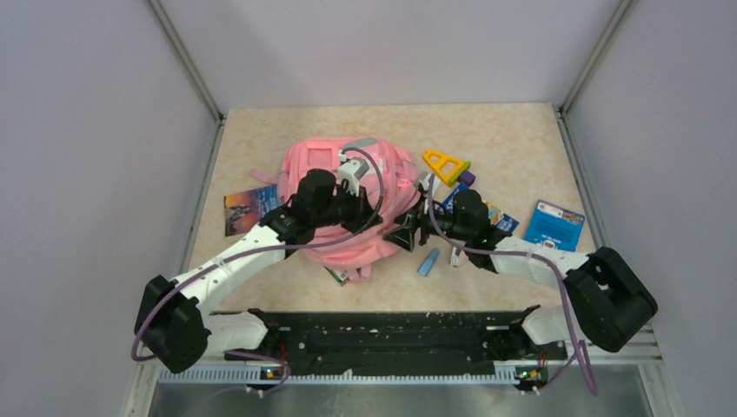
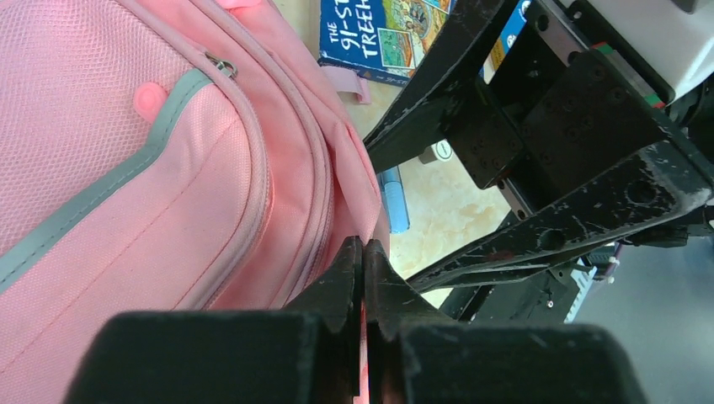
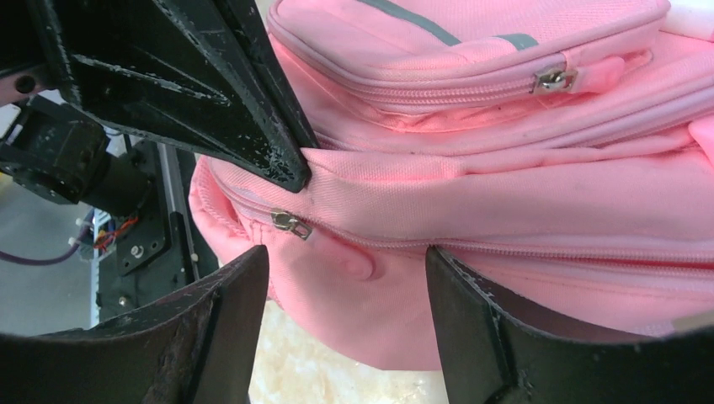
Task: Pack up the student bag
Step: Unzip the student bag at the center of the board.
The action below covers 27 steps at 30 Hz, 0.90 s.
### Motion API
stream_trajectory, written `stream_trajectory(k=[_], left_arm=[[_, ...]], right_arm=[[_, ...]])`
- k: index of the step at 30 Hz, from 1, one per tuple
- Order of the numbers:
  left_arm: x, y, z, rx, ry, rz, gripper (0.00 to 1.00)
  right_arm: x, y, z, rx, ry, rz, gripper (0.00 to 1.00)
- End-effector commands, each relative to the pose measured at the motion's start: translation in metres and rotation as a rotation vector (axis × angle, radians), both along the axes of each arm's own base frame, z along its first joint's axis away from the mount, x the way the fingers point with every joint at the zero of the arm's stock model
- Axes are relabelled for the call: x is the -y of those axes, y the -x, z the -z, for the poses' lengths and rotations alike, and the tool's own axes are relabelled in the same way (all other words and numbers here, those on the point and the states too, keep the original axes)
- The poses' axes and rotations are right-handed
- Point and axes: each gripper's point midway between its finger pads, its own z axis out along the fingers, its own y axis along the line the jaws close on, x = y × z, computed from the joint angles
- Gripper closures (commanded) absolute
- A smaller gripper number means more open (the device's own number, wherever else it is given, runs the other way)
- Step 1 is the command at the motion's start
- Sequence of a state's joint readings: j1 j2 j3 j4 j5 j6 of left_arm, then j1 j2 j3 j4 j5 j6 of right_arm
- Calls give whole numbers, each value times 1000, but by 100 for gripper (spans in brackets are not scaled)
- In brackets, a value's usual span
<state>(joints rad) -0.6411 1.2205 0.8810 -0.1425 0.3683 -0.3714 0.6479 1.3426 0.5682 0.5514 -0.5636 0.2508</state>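
The student bag, pink with grey trim, lies in the middle of the table. My left gripper reaches over it to its right side. In the left wrist view that gripper is shut, with a thin strip of pink fabric pinched between its jaws at the bag's edge. My right gripper stands open against the same side of the bag. A metal zip slider and its pink pull tab lie between the right fingers, untouched. The left fingertips show just above the slider.
Loose items lie right of the bag: a yellow triangle, a blue book, a small blue stick and a blue booklet. Another book lies left of the bag. The black base rail runs along the near edge.
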Motion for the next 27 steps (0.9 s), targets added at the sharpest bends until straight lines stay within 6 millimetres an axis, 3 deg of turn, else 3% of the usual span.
stream_trajectory(k=[1,11,20,24,27], left_arm=[[17,-3,-49,118,112,73,100],[14,-7,-48,122,101,49,100],[13,-8,-46,122,97,41,100],[12,-9,-47,130,93,30,100],[11,-10,-47,132,97,19,100]], right_arm=[[-21,-1,-24,94,-30,-75,39],[-22,24,-19,81,-10,-94,58],[-21,11,-14,81,5,2,83],[-20,13,-17,90,11,16,97],[-23,21,-16,85,31,17,100]])
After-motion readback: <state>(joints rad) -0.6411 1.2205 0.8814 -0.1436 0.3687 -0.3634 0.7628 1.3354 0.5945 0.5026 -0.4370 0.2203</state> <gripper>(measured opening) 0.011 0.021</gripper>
